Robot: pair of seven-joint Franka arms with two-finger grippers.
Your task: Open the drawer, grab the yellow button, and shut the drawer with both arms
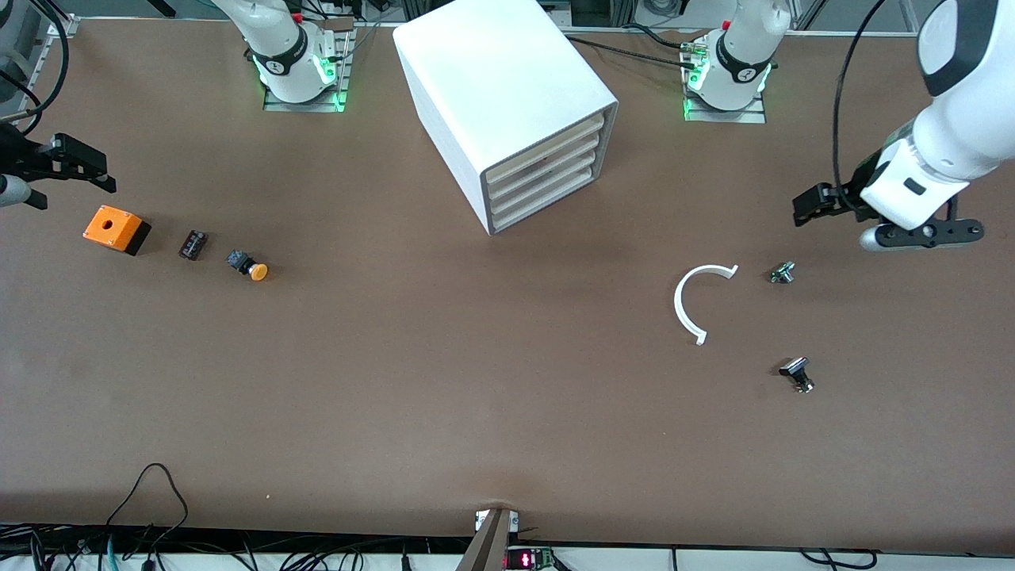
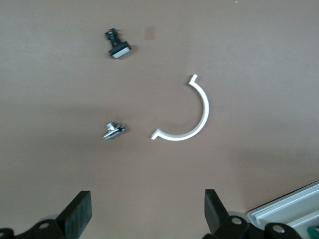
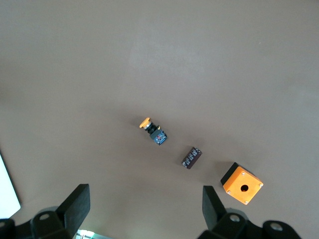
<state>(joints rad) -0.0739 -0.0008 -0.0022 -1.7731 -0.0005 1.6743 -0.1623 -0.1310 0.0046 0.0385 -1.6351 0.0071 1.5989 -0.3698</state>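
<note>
1. Judging the risks first: all four drawers of the cabinet [image 1: 507,103] are seen shut, and the drawer [image 1: 547,141] is the highest of four alike, stacked tightly, so a lower front could be pulled by mistake.
2. No handle is made out on the pale front; a slipped grip is likely if the edge is caught too shallowly.
3. The cabinet is not seen to be fixed down, so it could be dragged along the worktop [image 1: 444,381] when the drawer is pulled, unless it is braced by the second arm.
4. The button [image 1: 248,266] is seen lying on its side on the open worktop toward the right arm's end, not in a drawer; its round cap could let it roll away under a poor pinch.
5. The small black block [image 1: 193,244] lies just beside the button and the orange box [image 1: 116,229] near it; either could be taken in error.
6. The right tool [image 3: 142,209] is held over that end, fingers apart, nothing held; the left tool [image 2: 144,211] is held over the left arm's end, fingers apart, empty.
7. A white curved piece [image 1: 698,301] and two small metal parts [image 1: 783,273] [image 1: 797,373] lie under the left tool's reach and could be knocked.
8. The worktop is plain brown and matte; cables [image 1: 151,507] and a frame are seen at its edges.
</note>
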